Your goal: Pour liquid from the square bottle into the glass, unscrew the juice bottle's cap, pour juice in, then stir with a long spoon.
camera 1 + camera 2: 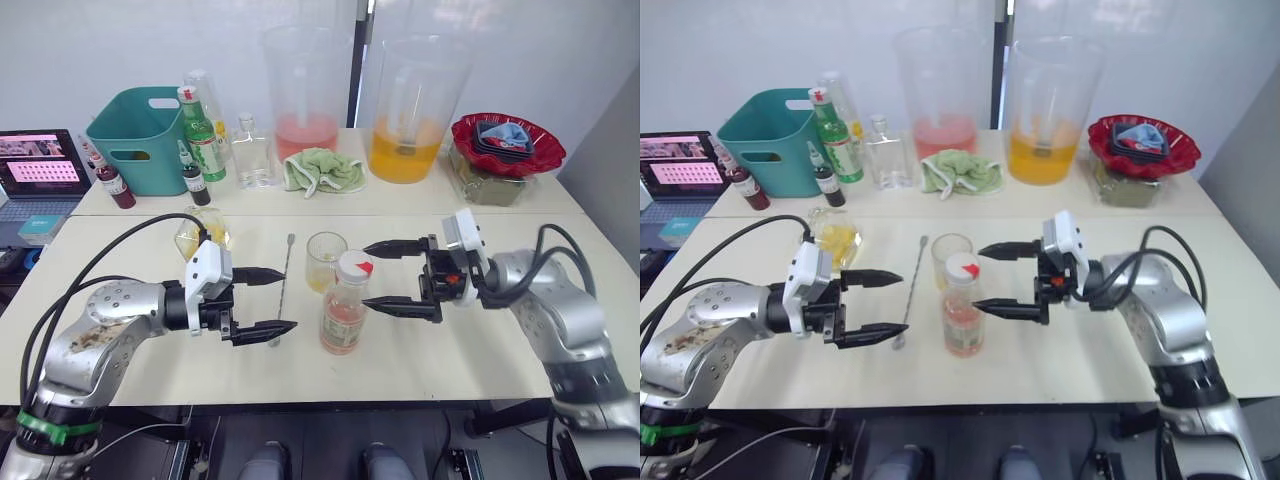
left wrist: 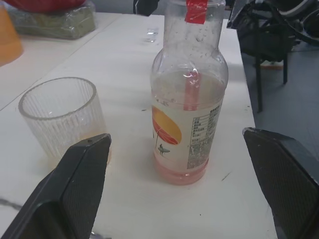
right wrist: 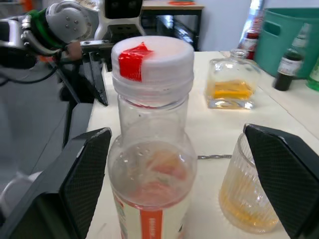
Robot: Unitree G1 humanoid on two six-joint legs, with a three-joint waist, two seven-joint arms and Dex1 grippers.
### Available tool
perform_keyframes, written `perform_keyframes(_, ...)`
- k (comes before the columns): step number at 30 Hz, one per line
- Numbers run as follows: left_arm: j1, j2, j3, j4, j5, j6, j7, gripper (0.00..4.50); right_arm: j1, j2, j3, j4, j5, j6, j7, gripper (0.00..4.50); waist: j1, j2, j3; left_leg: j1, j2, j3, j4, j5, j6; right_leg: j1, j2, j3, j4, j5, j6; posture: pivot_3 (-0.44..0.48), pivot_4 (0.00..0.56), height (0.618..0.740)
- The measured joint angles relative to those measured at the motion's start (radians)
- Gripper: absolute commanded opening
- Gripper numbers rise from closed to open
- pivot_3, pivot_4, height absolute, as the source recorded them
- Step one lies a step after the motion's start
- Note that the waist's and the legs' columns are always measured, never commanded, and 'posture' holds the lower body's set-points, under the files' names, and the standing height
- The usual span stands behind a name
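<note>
The juice bottle (image 1: 344,318), holding pink juice under a white cap (image 1: 355,266) with red tape, stands at the table's front middle. Just behind it is the ribbed glass (image 1: 325,260) with a little yellow liquid in it. The long spoon (image 1: 284,285) lies flat to the glass's left. Further left, the square bottle (image 1: 203,232) holds yellow liquid. My right gripper (image 1: 365,275) is open, its fingertips either side of the bottle's neck and not touching it. To the left of the bottle, over the spoon's bowl end, my left gripper (image 1: 288,298) is open and holds nothing.
Along the back table stand a teal basket (image 1: 140,140), a green bottle (image 1: 203,135), a clear flask (image 1: 250,152), small dark bottles (image 1: 195,182), a green cloth (image 1: 322,170), pink (image 1: 300,95) and orange (image 1: 410,105) pitchers and a red bowl (image 1: 507,142). A laptop (image 1: 40,165) is far left.
</note>
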Motion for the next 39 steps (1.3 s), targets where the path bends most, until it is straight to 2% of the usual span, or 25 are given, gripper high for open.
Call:
perform_keyframes(3, 0.066, 0.009, 0.047, -0.068, -0.020, 0.030, 0.051, 4.50, -0.081, 0.062, 0.043, 0.102, -0.005, -0.016, 0.096, 4.49, -0.002, 0.000, 0.000, 0.000, 0.000, -0.001, 0.000, 0.000, 0.000, 0.000, 0.000, 0.000, 0.000, 0.000, 0.000, 0.000, 0.150, 0.740)
perform_keyframes(7, 0.114, 0.010, 0.100, -0.127, -0.058, 0.065, 0.107, 4.50, -0.116, 0.106, 0.066, 0.175, -0.012, -0.018, 0.158, 4.49, 0.014, 0.000, 0.000, -0.001, -0.001, -0.001, 0.000, 0.000, 0.000, 0.000, -0.002, 0.000, 0.000, 0.000, 0.000, 0.000, 0.150, 0.740)
perform_keyframes(10, 0.142, 0.017, 0.124, -0.157, -0.086, 0.078, 0.130, 4.50, -0.125, 0.121, 0.072, 0.201, -0.020, -0.017, 0.180, 3.74, 0.022, 0.000, 0.000, 0.000, -0.001, -0.001, 0.000, 0.000, 0.000, 0.000, -0.002, 0.000, 0.000, 0.000, 0.000, 0.000, 0.150, 0.740)
perform_keyframes(16, 0.154, 0.025, 0.129, -0.167, -0.093, 0.085, 0.152, 4.50, -0.123, 0.133, 0.079, 0.198, -0.027, -0.007, 0.183, 1.72, 0.022, 0.000, 0.000, 0.000, -0.002, -0.001, 0.000, 0.000, 0.000, -0.001, -0.002, 0.000, 0.001, 0.000, 0.000, 0.000, 0.150, 0.740)
perform_keyframes(17, 0.153, 0.025, 0.129, -0.167, -0.093, 0.085, 0.153, 4.50, -0.118, 0.132, 0.078, 0.190, -0.027, -0.003, 0.180, 1.53, 0.022, 0.000, 0.000, 0.000, -0.002, -0.001, 0.000, 0.000, 0.000, -0.001, -0.002, 0.000, 0.001, 0.000, 0.000, 0.000, 0.150, 0.740)
perform_keyframes(22, 0.098, 0.021, 0.089, -0.145, -0.092, 0.075, 0.138, 4.50, -0.050, 0.123, 0.046, 0.084, -0.025, 0.028, 0.099, 1.53, 0.025, 0.000, 0.000, 0.000, -0.002, -0.001, 0.000, 0.000, 0.000, 0.000, -0.002, -0.001, 0.001, 0.000, 0.000, 0.000, 0.150, 0.740)
perform_keyframes(33, -0.054, -0.017, -0.062, 0.052, -0.047, -0.016, 0.013, 4.50, 0.257, 0.154, -0.072, -0.420, 0.030, 0.255, -0.436, 1.53, 0.024, 0.000, 0.000, -0.001, -0.002, -0.001, 0.000, 0.000, 0.000, -0.001, -0.002, 0.000, 0.001, 0.000, 0.000, 0.000, 0.150, 0.740)
perform_keyframes(39, -0.102, -0.023, -0.099, 0.117, -0.016, -0.053, -0.039, 4.50, 0.332, 0.158, -0.038, -0.528, 0.002, 0.237, -0.527, 1.53, 0.022, 0.000, 0.000, -0.001, -0.002, -0.001, 0.000, 0.000, 0.000, -0.001, -0.002, 0.000, 0.001, 0.000, 0.000, 0.000, 0.150, 0.740)
